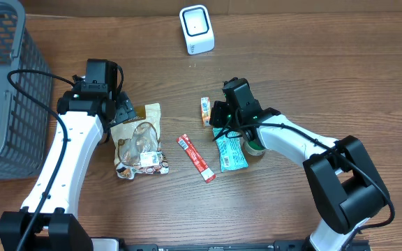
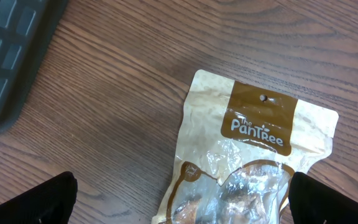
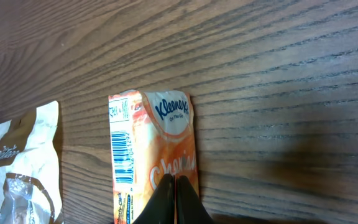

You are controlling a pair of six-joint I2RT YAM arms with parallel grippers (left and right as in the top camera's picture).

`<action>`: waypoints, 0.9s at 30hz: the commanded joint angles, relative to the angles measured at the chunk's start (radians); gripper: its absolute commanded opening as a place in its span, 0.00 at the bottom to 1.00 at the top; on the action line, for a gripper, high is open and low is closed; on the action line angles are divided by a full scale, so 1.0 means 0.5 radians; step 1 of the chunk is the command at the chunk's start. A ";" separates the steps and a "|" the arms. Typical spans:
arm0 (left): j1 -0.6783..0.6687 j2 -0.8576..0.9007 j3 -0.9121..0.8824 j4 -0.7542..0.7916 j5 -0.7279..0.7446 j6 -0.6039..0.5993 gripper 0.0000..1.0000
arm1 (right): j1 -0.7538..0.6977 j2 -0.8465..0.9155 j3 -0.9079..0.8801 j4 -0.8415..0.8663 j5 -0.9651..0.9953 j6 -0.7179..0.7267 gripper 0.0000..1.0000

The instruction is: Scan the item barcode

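Wood-grain brown table (image 1: 313, 70), seen from above, with two robot arms reaching over scattered small packets. A white barcode scanner (image 1: 197, 29) stands at the far edge, well apart from everything else. A grey mesh basket (image 1: 2, 90) fills the left side.

The right gripper (image 3: 176, 198) has its black fingers pressed together, with nothing between them. It sits over an orange Kleenex tissue pack (image 3: 152, 146), which stands on its narrow side on the table near the centre. The closed tips overlap the pack's near end, though whether they touch it cannot be told. A blue barcode (image 3: 122, 155) runs along the pack's left side and faces up. Just beside the right arm lie a teal packet (image 1: 230, 152) and, to its left, a red stick packet (image 1: 197, 158).

The left gripper (image 2: 185, 202) is spread wide, with one dark fingertip at each lower corner of its wrist view. It sits above a tan and clear snack pouch (image 2: 253, 130) printed "The PanTree", which lies flat to the left of the tissue pack. The fingers do not grip the pouch.
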 commanded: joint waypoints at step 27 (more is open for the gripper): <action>-0.002 -0.041 0.035 -0.005 0.008 0.015 1.00 | 0.122 0.009 -0.008 0.143 -0.049 0.014 0.05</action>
